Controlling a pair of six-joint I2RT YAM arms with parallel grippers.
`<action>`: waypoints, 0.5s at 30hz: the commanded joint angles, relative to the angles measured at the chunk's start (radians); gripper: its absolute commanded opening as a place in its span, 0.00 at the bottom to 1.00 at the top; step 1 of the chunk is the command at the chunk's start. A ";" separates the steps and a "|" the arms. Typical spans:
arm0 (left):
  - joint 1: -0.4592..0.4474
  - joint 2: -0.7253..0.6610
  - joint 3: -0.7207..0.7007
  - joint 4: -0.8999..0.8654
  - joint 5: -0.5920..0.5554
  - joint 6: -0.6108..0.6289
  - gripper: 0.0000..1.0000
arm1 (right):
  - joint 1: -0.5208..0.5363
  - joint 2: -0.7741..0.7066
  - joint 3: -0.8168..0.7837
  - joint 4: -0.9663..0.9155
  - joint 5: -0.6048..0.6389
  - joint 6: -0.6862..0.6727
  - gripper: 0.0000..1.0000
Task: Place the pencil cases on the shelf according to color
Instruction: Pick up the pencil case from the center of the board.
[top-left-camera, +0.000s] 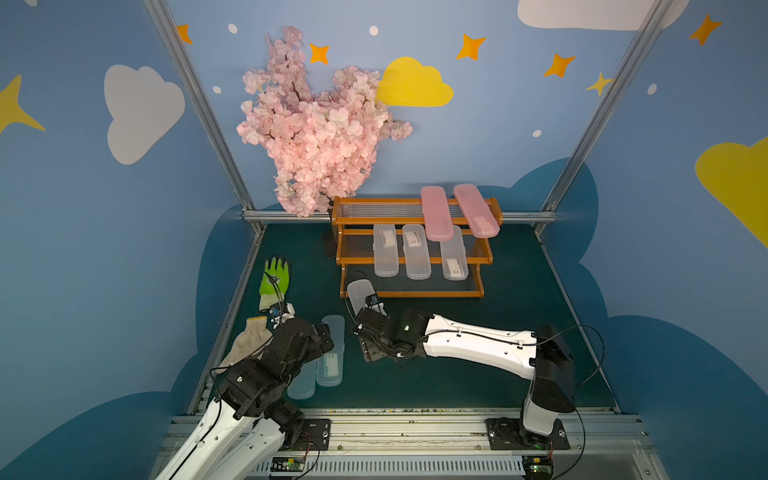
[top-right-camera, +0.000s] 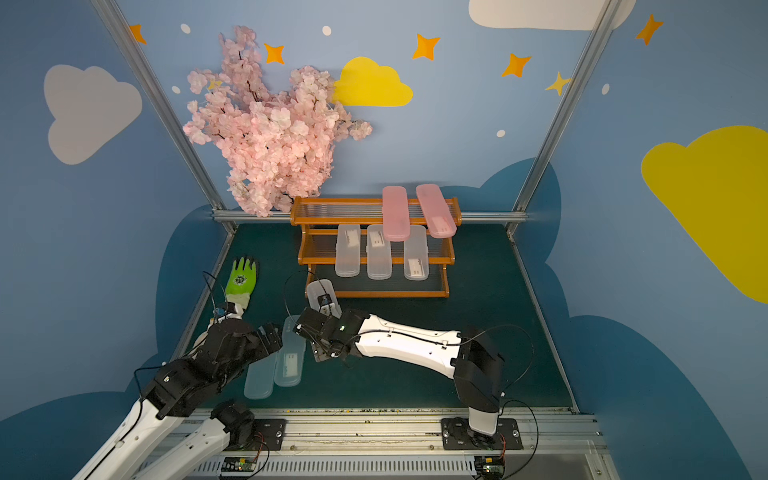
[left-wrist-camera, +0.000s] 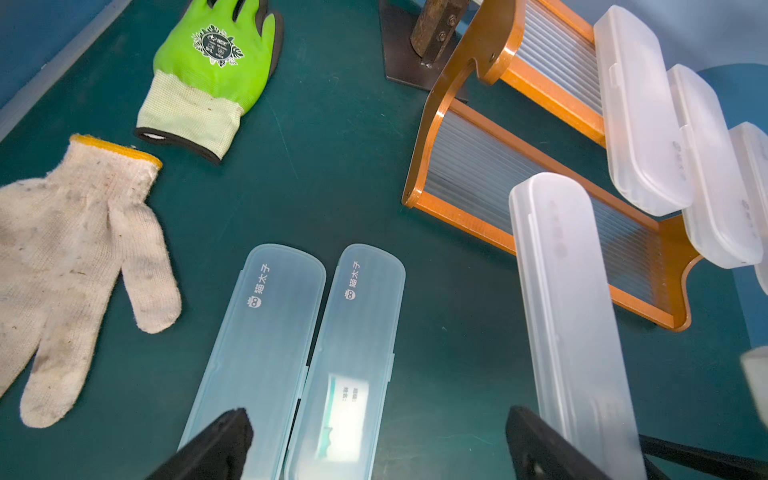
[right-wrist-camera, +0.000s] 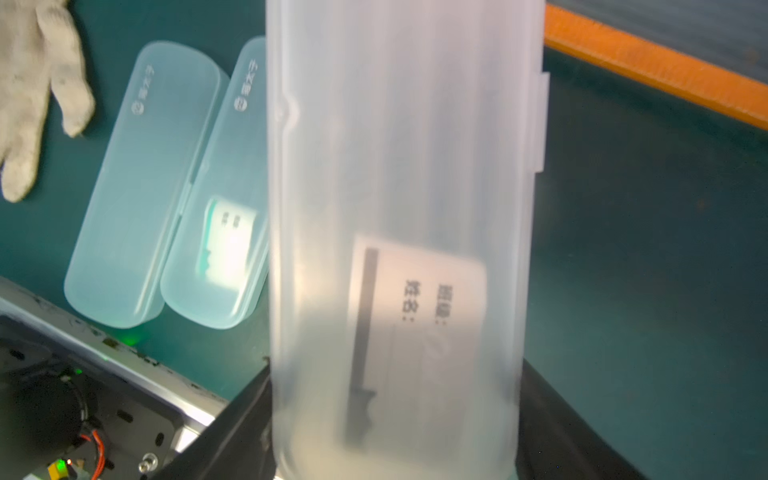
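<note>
Pinching the clear case (right-wrist-camera: 399, 166) near its labelled end, the right gripper (right-wrist-camera: 399, 415) holds it by the lower corner of the shelf (top-left-camera: 436, 294) — the long free end could clip the frame, or swing in so short a grip. The left gripper (left-wrist-camera: 378, 428) hangs spread above two blue cases (left-wrist-camera: 257, 353). Only the top views show the pink cases (top-left-camera: 436, 214) on the top tier — the right wrist view best shows the jaws' hold.
</note>
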 joint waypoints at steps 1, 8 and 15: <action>0.008 0.026 -0.004 0.043 -0.009 0.031 1.00 | -0.021 -0.009 0.065 -0.027 0.074 -0.029 0.72; 0.016 0.071 -0.023 0.104 -0.013 0.038 1.00 | -0.072 0.076 0.217 -0.023 0.108 -0.055 0.72; 0.017 0.088 -0.026 0.136 -0.030 0.063 1.00 | -0.141 0.190 0.379 -0.023 0.051 -0.033 0.72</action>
